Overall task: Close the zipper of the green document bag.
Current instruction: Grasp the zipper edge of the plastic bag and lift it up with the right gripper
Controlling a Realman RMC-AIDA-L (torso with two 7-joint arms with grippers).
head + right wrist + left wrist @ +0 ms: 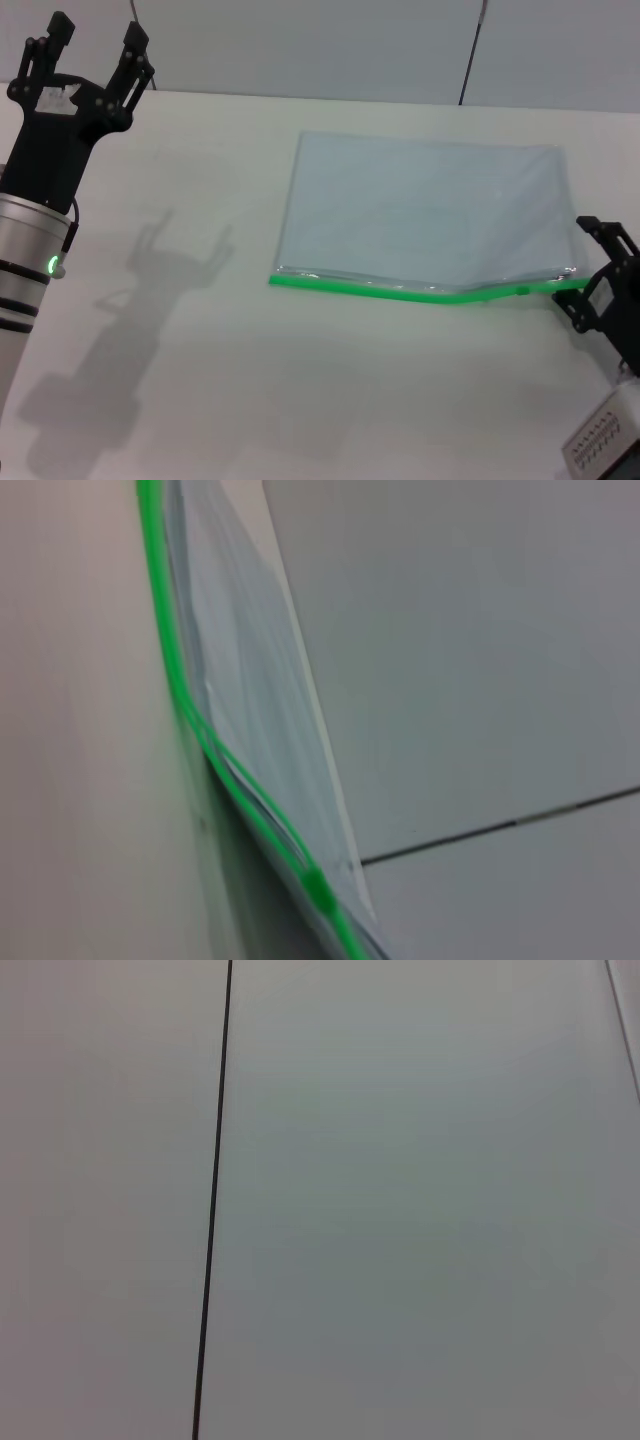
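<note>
The green document bag [420, 210] lies flat on the white table [200, 380], right of centre, its zipper [370, 289] along the near edge. The strip kinks upward toward its right end, where the small darker slider [522, 291] sits. My right gripper [578, 268] is at that end, open, with one finger above and one below the strip. In the right wrist view the zipper [165, 640] splits into two lines beyond the slider [316, 885], beside the bag [250, 710]. My left gripper [95, 45] is raised at the far left, open and empty.
A grey wall stands behind the table's far edge, with thin dark seams between its panels. The left wrist view shows only a wall panel with a dark seam [212, 1210].
</note>
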